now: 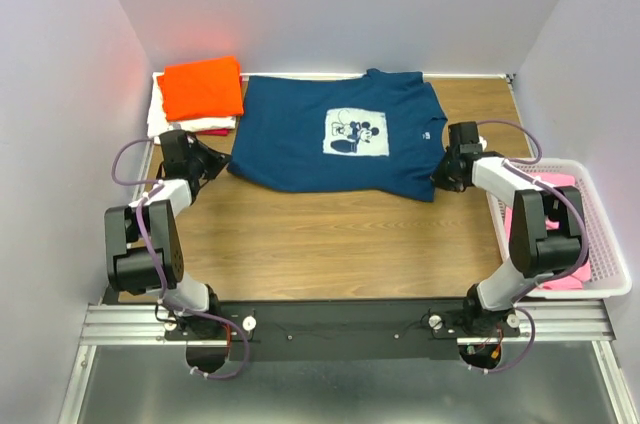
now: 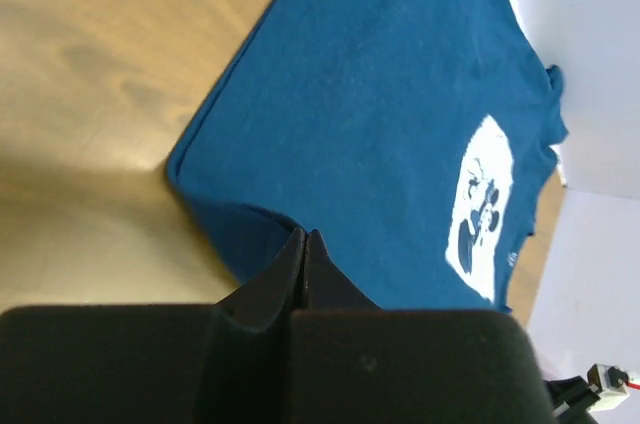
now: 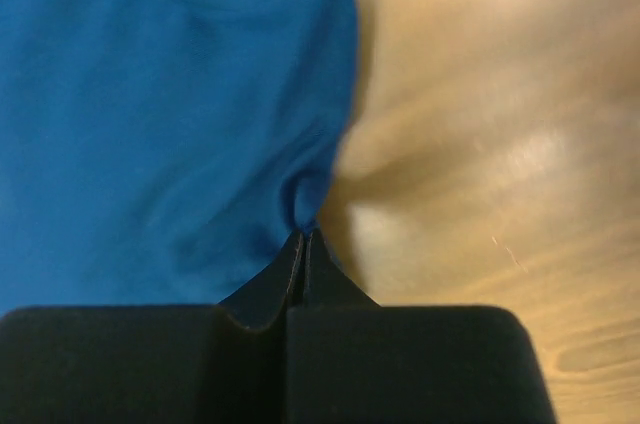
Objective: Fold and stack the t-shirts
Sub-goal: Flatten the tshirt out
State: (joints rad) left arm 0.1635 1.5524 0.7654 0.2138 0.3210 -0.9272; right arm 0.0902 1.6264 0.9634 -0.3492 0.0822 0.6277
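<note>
Both arms reached forward and inward over the wooden table (image 1: 330, 244), elbows bent, wrists low at opposite ends of the navy t-shirt's near side. The left gripper (image 1: 205, 161) (image 2: 305, 236) sat at the lower left corner of the navy t-shirt (image 1: 300, 134) (image 2: 380, 114) (image 3: 150, 94), its jaws pressed together on the edge of the cloth. The right gripper (image 1: 447, 172) (image 3: 305, 234) met the lower right corner, jaws closed on a small pucker of fabric.

The navy t-shirt lay spread front-up across the far half of the table, collar toward the right, largely flat, with the white print (image 1: 357, 132) (image 2: 482, 206) showing on the chest. To its left, at the far corner, a folded orange t-shirt (image 1: 202, 87) topped a stack, with a cream-white t-shirt (image 1: 157, 122) and a sliver of a red t-shirt (image 1: 215, 131) beneath it. At the right edge, a pink t-shirt (image 1: 552, 182) lay in a white basket (image 1: 603, 219), partly behind the right arm.
</note>
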